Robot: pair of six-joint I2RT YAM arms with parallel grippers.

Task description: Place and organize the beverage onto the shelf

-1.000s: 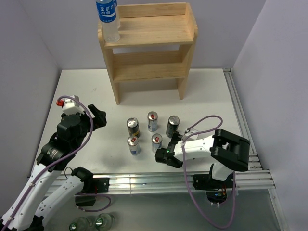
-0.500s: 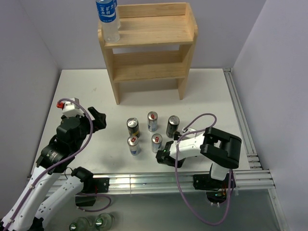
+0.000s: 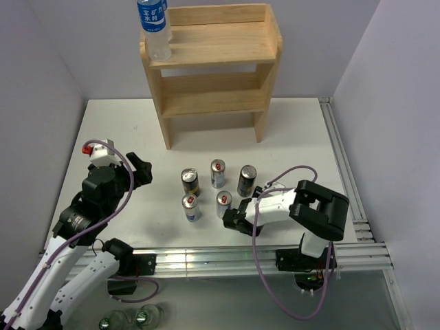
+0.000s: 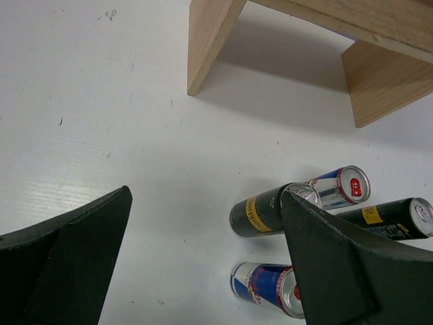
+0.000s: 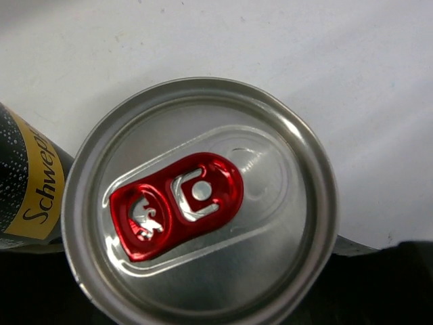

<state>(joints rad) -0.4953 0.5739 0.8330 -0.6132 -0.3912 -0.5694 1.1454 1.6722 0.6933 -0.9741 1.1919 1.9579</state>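
The shelf (image 3: 213, 69), a light wooden rack with two tiers, stands at the far middle of the white table (image 3: 309, 137), its open front facing the arms. A water bottle (image 3: 152, 27) with a blue label stands upright on the left end of the top tier.

In front of the shelf, well apart from it, five cans stand upright in a loose cluster. In the back row, two dark cans (image 3: 190, 180) (image 3: 247, 179) flank a blue-and-silver can (image 3: 218, 172). In the front row are another blue-and-silver one (image 3: 190, 206) and, to its right, a silver can with a red tab (image 3: 224, 201).

The right gripper (image 3: 232, 213) reaches in low from the right and is clenched on the silver can with a red tab, gripping it near its base. In the right wrist view the can's lid fills the frame, and a dark can with a yellow Schweppes label shows just beside it.

The left gripper (image 3: 142, 168) hovers over the left part of the table, left of the cluster, with its jaws spread wide and nothing between them. Its wrist camera looks past both fingers (image 4: 61, 271) at the cans and the feet of the shelf.
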